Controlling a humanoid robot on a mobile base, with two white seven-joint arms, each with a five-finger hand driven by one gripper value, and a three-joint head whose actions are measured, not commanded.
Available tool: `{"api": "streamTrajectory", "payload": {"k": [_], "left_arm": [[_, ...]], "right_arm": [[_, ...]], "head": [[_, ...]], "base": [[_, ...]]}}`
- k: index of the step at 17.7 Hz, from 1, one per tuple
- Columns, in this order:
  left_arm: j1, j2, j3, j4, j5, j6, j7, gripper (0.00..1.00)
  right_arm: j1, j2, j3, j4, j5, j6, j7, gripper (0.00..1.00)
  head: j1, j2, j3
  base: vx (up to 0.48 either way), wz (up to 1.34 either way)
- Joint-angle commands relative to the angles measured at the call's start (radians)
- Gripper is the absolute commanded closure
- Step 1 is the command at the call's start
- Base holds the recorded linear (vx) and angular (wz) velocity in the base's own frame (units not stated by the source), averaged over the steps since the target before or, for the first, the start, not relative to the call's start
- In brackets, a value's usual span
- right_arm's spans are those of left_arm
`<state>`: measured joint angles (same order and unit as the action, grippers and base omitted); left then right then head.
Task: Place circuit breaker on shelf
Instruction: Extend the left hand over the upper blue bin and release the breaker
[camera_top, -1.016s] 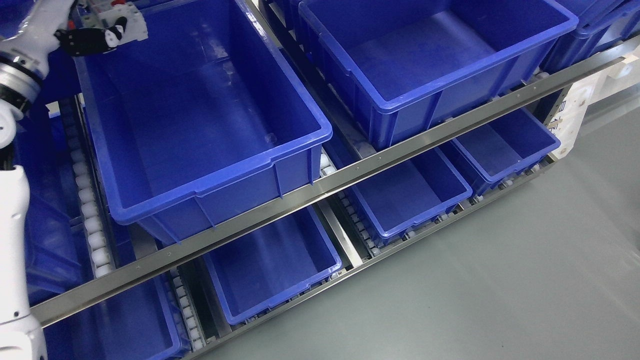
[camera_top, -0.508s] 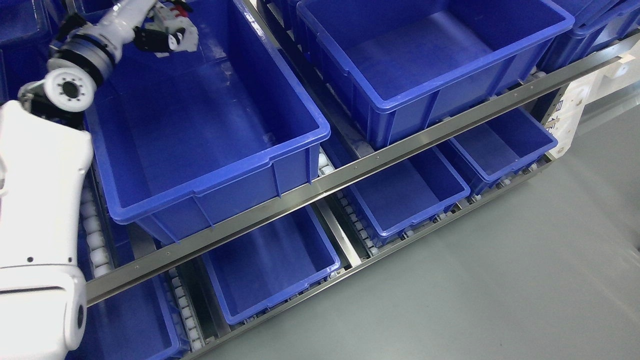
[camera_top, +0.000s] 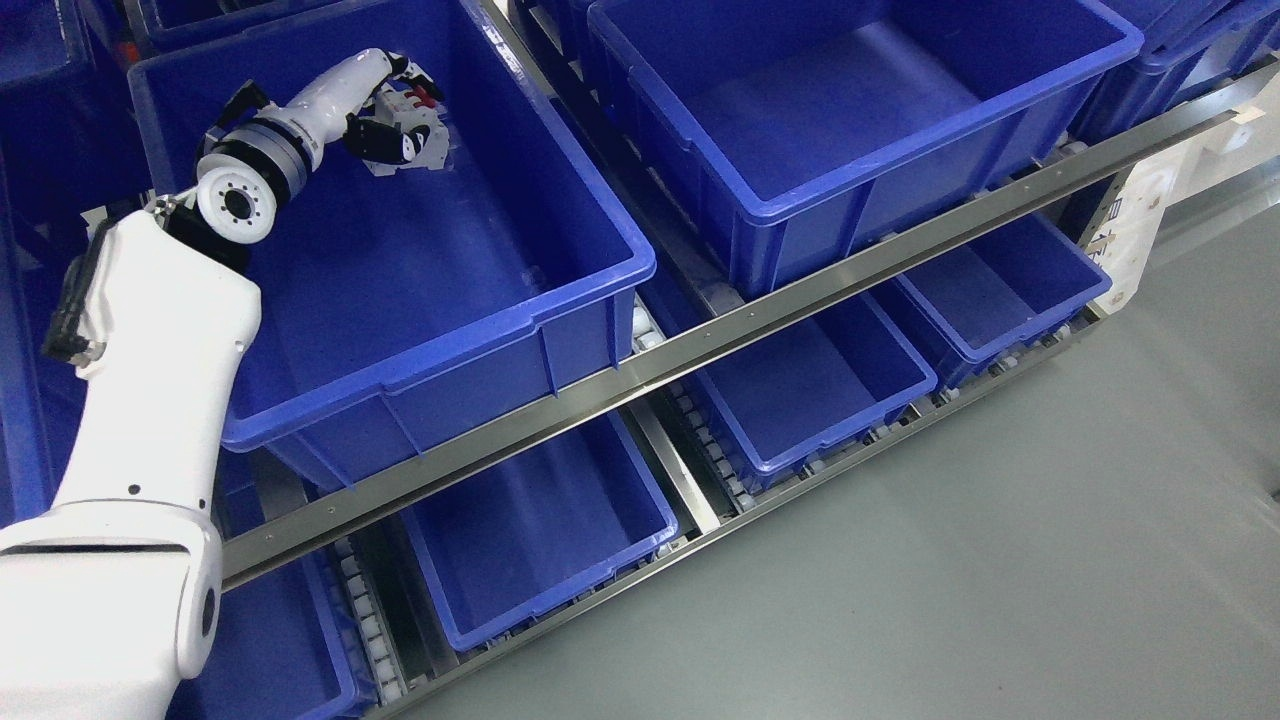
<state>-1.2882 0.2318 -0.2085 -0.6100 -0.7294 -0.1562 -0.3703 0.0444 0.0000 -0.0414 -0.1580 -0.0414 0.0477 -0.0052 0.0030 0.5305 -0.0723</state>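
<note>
A metal-railed shelf (camera_top: 700, 345) with roller tracks stands on a smooth grey floor (camera_top: 1000, 560), carrying glossy blue plastic bins. Over the far part of the big left bin (camera_top: 560, 300), the left robot hand (camera_top: 385, 135) has its dark fingers curled round a white circuit breaker (camera_top: 420, 135).

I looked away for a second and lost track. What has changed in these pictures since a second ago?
The left robot hand, still shut on the circuit breaker, has swung from the far left corner of the big blue bin out over its inside and lower. More of the arm is in view. The camera shifted slightly; the bins and shelf rail have not moved.
</note>
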Motion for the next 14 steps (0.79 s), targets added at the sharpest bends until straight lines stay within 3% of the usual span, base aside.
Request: {"api": "streamTrajectory", "payload": {"k": [1,3,10,13,14], "left_arm": [[-0.003,-0.049,-0.026,0.159,-0.010,0.001,0.019,0.77],[-0.003,-0.043,-0.028,0.159,-0.010,0.003,0.019,0.67],[-0.008,0.006,-0.014,0.154,-0.005,0.004,0.018,0.50],[-0.008,0.009,0.093,0.089,0.001,0.015,0.022,0.37],[0.007,0.009,0.185,0.031,0.004,0.035,0.022,0.34]], "right_arm": [[0.000,-0.017,0.000,0.000,0.000,0.000,0.002,0.00],[0.000,-0.017,0.000,0.000,0.000,0.000,0.002,0.00],[0.000,-0.017,0.000,0.000,0.000,0.000,0.002,0.00],[0.000,-0.017,0.000,0.000,0.000,0.000,0.002,0.00],[0.000,-0.017,0.000,0.000,0.000,0.000,0.002,0.00]], "head": [[0.0000,0.000,0.000],[0.0000,0.000,0.000],[0.0000,0.000,0.000],[0.0000,0.000,0.000],[0.0000,0.000,0.000]], "base": [[0.000,0.00],[-0.001,0.01],[-0.001,0.01],[0.000,0.00],[0.000,0.00]]}}
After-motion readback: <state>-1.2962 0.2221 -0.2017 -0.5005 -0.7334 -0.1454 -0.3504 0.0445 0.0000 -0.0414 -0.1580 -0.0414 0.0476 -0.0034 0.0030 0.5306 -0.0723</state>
